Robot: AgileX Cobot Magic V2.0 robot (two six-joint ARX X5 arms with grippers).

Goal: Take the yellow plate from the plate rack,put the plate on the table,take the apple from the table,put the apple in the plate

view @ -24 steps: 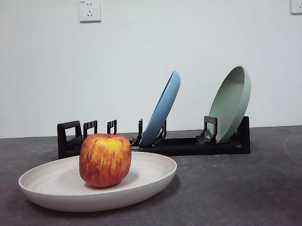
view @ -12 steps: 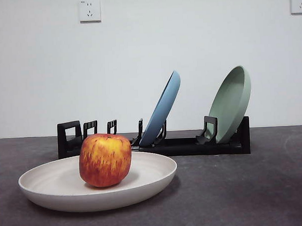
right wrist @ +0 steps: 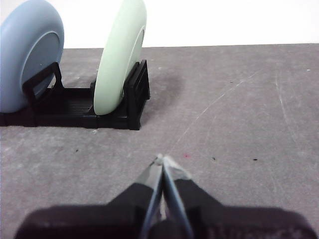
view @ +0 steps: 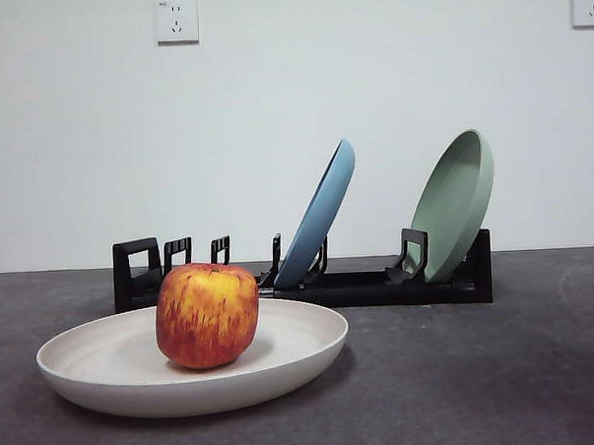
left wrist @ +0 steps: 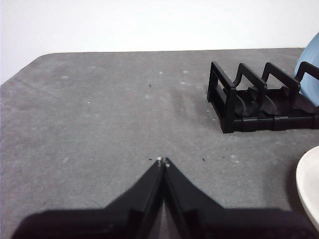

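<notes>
The apple (view: 207, 316) sits upright, stem end up, in the yellow plate (view: 284, 366); both grippers closed, empty.

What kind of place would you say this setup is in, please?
Probably a lab test bench staged as a kitchen: a bare table against a plain white wall with sockets, holding only a plate rack, plates and an apple.

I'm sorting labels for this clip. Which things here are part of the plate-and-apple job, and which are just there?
Job: yellow plate on the table; apple in it; plate rack.
Just there: blue plate and green plate in the rack; wall sockets.
</notes>
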